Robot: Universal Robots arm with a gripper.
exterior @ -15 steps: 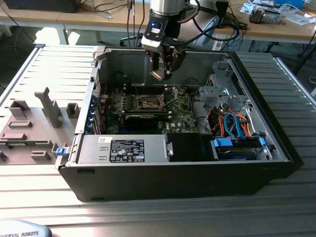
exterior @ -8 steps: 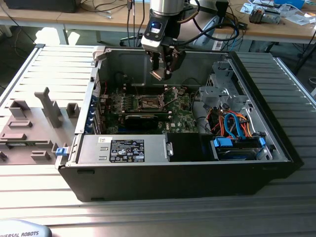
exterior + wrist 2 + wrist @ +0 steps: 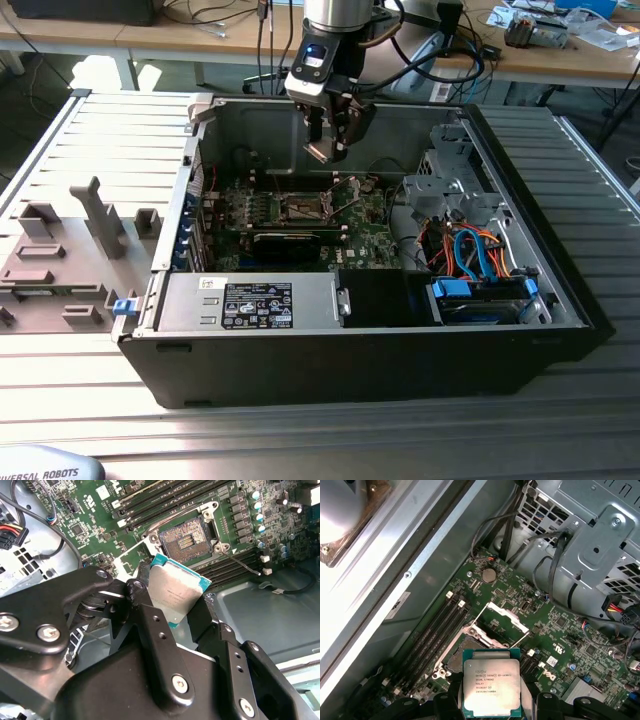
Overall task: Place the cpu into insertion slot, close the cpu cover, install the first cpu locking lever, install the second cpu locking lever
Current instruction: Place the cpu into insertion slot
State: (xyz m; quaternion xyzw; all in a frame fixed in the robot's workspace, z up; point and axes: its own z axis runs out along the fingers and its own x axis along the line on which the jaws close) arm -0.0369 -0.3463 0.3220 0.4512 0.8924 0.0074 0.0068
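Gripper (image 3: 328, 148) hangs inside the open case (image 3: 350, 370), above the board (image 3: 372, 228) and over the socket (image 3: 305, 208), not touching either. Its two black fingers (image 3: 446, 706) are closed part-way onto the cpu (image 3: 491, 687), one on each of two opposite edges. The chip is clamped between them and carried clear of the board. In the first wrist view the silver-grey top of the cpu faces the camera, with its green rim showing around it. In the second wrist view the cpu (image 3: 177, 592) sits tilted between the fingers (image 3: 145, 605), and the gripper (image 3: 175, 602) is nearer the camera than the socket (image 3: 187, 539). The socket is bare, its contact field exposed. The cover (image 3: 506, 614) stands swung up on its hinge at the far edge of the socket (image 3: 456, 655), its centre open. A thin lever (image 3: 240, 562) lies released, angled away from a socket corner across the memory slots. Memory slots (image 3: 437, 630) run beside the socket, between it and the case wall. In the exterior view the case lies on its side on a slatted table (image 3: 100, 130), with the power supply (image 3: 250, 300) along the near wall and a bundle of blue and orange cables (image 3: 480, 255) towards the exterior view's right. Grey fixture blocks (image 3: 90, 215) stand on the table at the exterior view's left, well apart from the gripper.
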